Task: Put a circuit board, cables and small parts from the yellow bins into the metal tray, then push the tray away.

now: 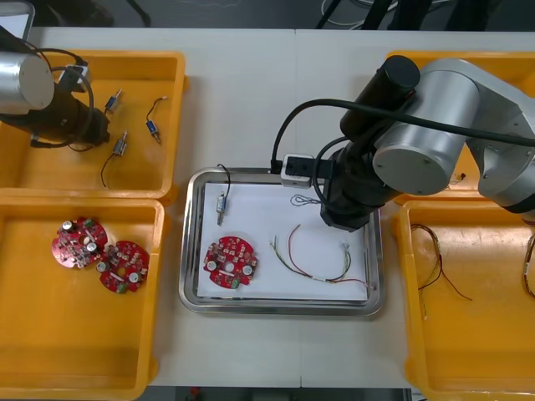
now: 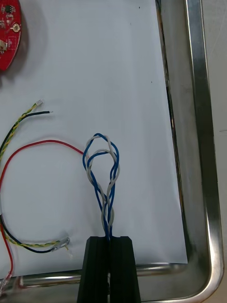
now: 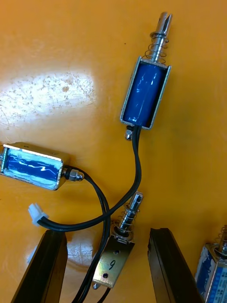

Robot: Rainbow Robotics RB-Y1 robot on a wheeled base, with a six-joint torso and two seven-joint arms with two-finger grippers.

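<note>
1. The light surface (image 1: 251, 92) carries yellow bins (image 1: 84, 334) at both sides, with the metal tray (image 1: 191, 251) between them; dark floor (image 1: 209, 12) lies beyond its far edge.
2. The right gripper (image 2: 109, 239) hangs over the tray's white inside, fingers clamped on the twisted blue and white cable (image 2: 101, 165).
3. The left gripper (image 3: 106, 233) is in the far left bin (image 1: 33, 171), fingers apart astride a small metal part (image 3: 113, 258).

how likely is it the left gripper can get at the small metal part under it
Probably yes: the left gripper is open over the yellow bin, a finger either side of the small metal part; black cables cross right beside it and might come along.
</note>
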